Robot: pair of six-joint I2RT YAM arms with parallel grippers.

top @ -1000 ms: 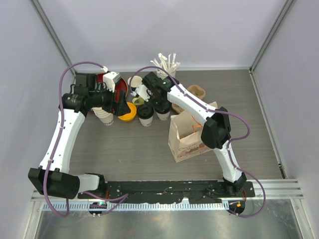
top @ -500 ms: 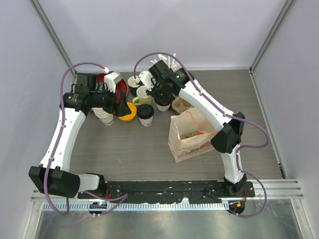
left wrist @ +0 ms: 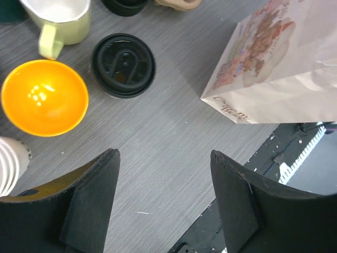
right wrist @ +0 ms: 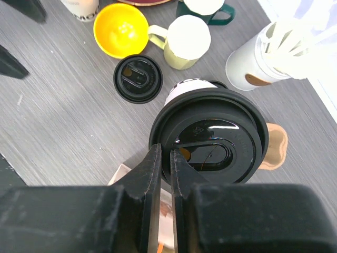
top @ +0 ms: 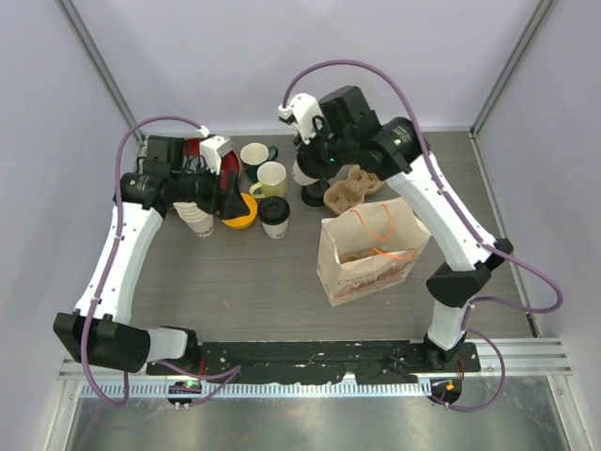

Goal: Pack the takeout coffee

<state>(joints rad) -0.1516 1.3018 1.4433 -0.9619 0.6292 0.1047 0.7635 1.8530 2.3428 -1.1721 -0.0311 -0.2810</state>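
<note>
Grey worktop [top: 235,282] carries the open paper bag [top: 371,249]. Right claw [right wrist: 165,155] pinches one coffee cup [right wrist: 210,137] by its lid rim, in the air behind the bag, probably for bagging; the second cup [top: 274,214] stands waiting. Left claw [left wrist: 164,155] gapes empty.

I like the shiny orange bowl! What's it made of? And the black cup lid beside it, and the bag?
The orange bowl looks like glossy plastic or glazed ceramic; bright glare spots show the shine. The black lid looks like moulded plastic, with raised ridges. The bag looks like matte printed paper, creased at its folds.
</note>
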